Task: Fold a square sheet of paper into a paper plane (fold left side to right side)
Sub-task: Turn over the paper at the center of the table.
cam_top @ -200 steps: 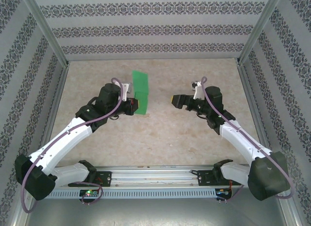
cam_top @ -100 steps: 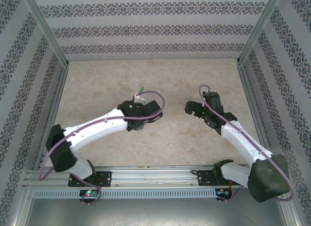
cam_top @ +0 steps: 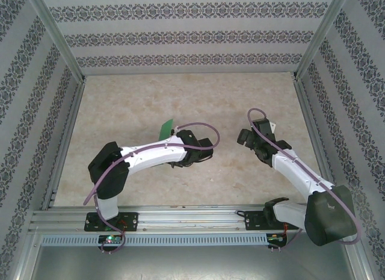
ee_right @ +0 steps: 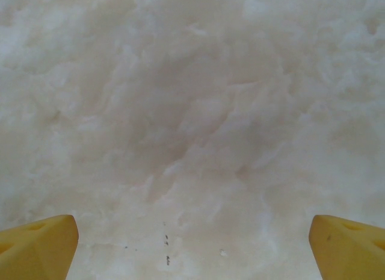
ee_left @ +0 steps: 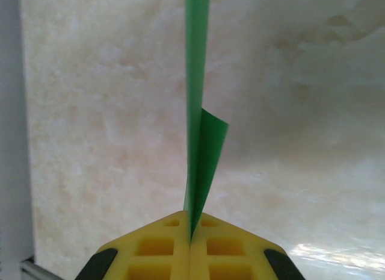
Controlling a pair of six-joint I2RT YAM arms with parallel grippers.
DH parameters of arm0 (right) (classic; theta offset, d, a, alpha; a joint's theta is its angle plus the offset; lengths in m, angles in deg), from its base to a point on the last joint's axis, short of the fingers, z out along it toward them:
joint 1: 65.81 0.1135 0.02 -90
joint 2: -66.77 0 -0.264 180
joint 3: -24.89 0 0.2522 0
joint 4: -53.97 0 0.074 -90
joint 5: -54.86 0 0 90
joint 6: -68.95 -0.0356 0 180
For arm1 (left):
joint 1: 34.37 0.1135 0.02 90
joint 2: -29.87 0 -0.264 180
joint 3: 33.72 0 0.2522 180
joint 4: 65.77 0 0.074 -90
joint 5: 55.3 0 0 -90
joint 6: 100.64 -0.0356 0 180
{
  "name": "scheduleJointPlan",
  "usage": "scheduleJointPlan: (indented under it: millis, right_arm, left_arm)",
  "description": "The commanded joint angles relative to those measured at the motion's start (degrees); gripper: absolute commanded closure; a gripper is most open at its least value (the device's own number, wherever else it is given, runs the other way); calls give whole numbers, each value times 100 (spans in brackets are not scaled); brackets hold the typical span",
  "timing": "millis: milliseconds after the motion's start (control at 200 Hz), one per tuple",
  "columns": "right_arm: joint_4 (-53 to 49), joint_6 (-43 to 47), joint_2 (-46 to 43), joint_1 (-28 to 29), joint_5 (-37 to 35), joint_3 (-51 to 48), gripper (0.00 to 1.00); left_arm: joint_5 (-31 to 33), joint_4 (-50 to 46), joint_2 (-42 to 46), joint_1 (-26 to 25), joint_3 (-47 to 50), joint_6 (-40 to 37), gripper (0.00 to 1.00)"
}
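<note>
Plainly the left claw [ee_left: 190, 235] is pressed together on the green paper [ee_left: 198, 141], its two yellow fingers [ee_left: 150, 250] meeting on the paper's near end. From the claw the paper runs straight out, seen edge-on as a thin strip that reaches the top of the left wrist view. Just beyond the claw a shorter layer with a pointed corner peels away to the right of that strip. The pale, marbled worktop [ee_left: 301, 111] shows behind the paper on both sides.

From above, a small green corner of the paper [cam_top: 166, 129] sticks out past the far-left side of the left arm's wrist. A purple cable [cam_top: 201, 132] loops over that wrist. The right claw [cam_top: 243, 137] stands well apart to the right of the left claw. Its yellow fingers [ee_right: 36, 241] are spread wide, with marbled worktop showing between them.
</note>
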Motion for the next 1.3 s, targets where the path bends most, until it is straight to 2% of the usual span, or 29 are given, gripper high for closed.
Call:
scheduleJointPlan:
  millis: [0,210,330,380,619,744,904,1119,1294]
  right_arm:
    - [-24,-56,4,-83,-116,-119,2]
    - [89,81,4,-170,100,-198,2]
    - [188,125,-38,-219,235,-268,2]
    - [200,145,-51,-233,286,-287,2]
    - [196,290,-161,-378,652,-298,2]
    - [232,419,-235,-486,1178,-257,2]
    - [412,590,-382,-545,2418,-231,2]
    - [973,118,-182,-447,3894,-300,20]
    - [1220,-222,487,236,4209,-30,36]
  left_arm:
    - [-828,778,-179,79,17,54,100]
    - [-1575,1511,-298,254,125,0,99]
    - [-2003,1954,-378,333,124,-103,90]
    - [-2162,2096,-434,360,108,-134,81]
    - [-2927,2803,-303,500,162,-327,58]
    - [-3360,3475,93,670,476,-346,54]
    - [-3744,4418,962,1084,1198,-419,54]
    - [-4067,5572,2256,1929,2460,-576,54]
    - [-4566,6650,3123,2706,3597,-488,54]
